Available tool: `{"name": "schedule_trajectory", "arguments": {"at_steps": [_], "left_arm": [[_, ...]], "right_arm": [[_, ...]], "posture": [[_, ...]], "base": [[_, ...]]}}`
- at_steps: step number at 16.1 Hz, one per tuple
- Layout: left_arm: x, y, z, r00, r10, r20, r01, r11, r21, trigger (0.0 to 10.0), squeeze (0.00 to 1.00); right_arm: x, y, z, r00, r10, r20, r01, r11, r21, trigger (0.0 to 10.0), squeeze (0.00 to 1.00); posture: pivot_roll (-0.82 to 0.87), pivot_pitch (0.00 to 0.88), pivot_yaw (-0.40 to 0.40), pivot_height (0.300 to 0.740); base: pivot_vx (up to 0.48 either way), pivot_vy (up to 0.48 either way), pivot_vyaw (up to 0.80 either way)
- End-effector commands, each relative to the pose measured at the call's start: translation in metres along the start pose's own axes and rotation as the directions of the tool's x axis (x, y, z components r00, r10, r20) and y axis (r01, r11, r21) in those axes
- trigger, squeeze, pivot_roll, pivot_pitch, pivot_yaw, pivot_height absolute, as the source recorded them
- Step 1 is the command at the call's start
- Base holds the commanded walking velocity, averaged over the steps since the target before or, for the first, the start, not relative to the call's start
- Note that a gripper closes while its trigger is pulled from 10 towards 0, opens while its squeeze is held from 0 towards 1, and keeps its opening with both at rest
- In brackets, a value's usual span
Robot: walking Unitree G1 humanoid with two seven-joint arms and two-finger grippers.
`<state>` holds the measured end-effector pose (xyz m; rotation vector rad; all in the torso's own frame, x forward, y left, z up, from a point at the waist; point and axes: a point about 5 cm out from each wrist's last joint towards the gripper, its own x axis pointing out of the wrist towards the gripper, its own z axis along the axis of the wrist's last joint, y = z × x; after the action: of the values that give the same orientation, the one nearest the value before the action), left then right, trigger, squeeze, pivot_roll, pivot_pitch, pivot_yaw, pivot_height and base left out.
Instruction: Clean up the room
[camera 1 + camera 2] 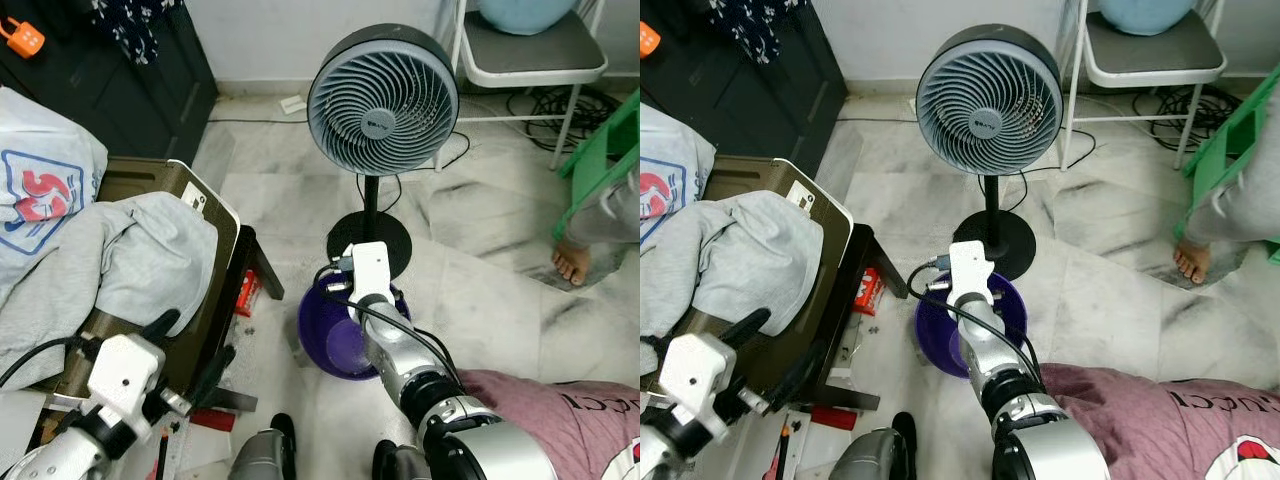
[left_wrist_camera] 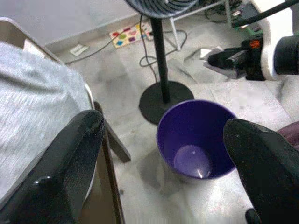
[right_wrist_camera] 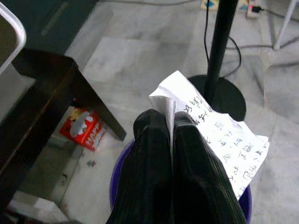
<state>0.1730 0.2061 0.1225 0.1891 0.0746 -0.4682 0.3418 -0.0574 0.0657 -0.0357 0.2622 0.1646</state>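
Observation:
A purple bin (image 1: 322, 345) stands on the marble floor in front of the fan's base. My right gripper (image 3: 170, 122) is shut on a white sheet of paper (image 3: 219, 140) with handwriting, held over the bin's rim (image 3: 114, 186). In the left wrist view that gripper (image 2: 219, 59) and the paper (image 2: 209, 52) hang just beyond the bin (image 2: 205, 119). My left gripper (image 1: 195, 345) stands open at the lower left, beside the low dark table; nothing is between its fingers (image 2: 60, 163).
A grey standing fan (image 1: 382, 100) rises just behind the bin. Grey clothes (image 1: 130, 260) lie on a brown case on the dark table (image 1: 245, 250). A red box (image 1: 246, 293) lies beneath. A person's foot (image 1: 572, 262), a folding chair (image 1: 530, 50), cables and a maroon cloth (image 1: 560, 410) are on the right.

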Motion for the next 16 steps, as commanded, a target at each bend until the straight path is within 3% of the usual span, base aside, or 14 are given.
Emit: {"name": "schedule_trajectory", "arguments": {"at_steps": [1, 2, 3, 4, 16], "left_arm": [[-0.004, 0.005, 0.003, 1.000, 0.014, -0.017, -0.013, 1.000, 0.015, 10.0, 0.00], [-0.003, 0.005, 0.003, 1.000, 0.015, -0.018, -0.015, 1.000, 0.015, 10.0, 0.00], [-0.003, 0.004, 0.004, 1.000, 0.013, -0.019, -0.013, 1.000, 0.014, 10.0, 0.00], [-0.003, 0.004, 0.004, 1.000, 0.012, -0.020, -0.011, 1.000, 0.013, 10.0, 0.00], [0.006, 0.002, 0.005, 1.000, 0.019, -0.007, -0.019, 1.000, 0.002, 10.0, 0.00]], "right_arm": [[-0.006, 0.003, -0.018, 0.998, -0.011, -0.056, 0.013, 1.000, 0.027, 10.0, 0.00], [-0.006, 0.001, -0.018, 0.998, -0.017, -0.054, 0.018, 1.000, 0.025, 10.0, 0.00], [-0.005, 0.000, -0.017, 0.999, -0.021, -0.047, 0.023, 0.999, 0.031, 10.0, 0.75], [-0.005, -0.002, -0.016, 0.999, -0.025, -0.042, 0.026, 0.999, 0.031, 10.0, 1.00], [-0.001, -0.003, -0.004, 1.000, -0.027, 0.004, 0.027, 0.999, 0.023, 10.0, 1.00]], "posture": [[0.34, 0.340, 0.127, 0.740], [0.34, 0.340, 0.127, 0.740], [0.33, 0.342, 0.129, 0.740], [0.33, 0.342, 0.129, 0.740], [0.32, 0.329, 0.136, 0.740]], "base": [[0.000, 0.000, 0.00], [0.000, 0.000, 0.00], [0.000, 0.000, 0.00], [0.000, 0.000, 0.00], [0.000, 0.000, 0.00]]}}
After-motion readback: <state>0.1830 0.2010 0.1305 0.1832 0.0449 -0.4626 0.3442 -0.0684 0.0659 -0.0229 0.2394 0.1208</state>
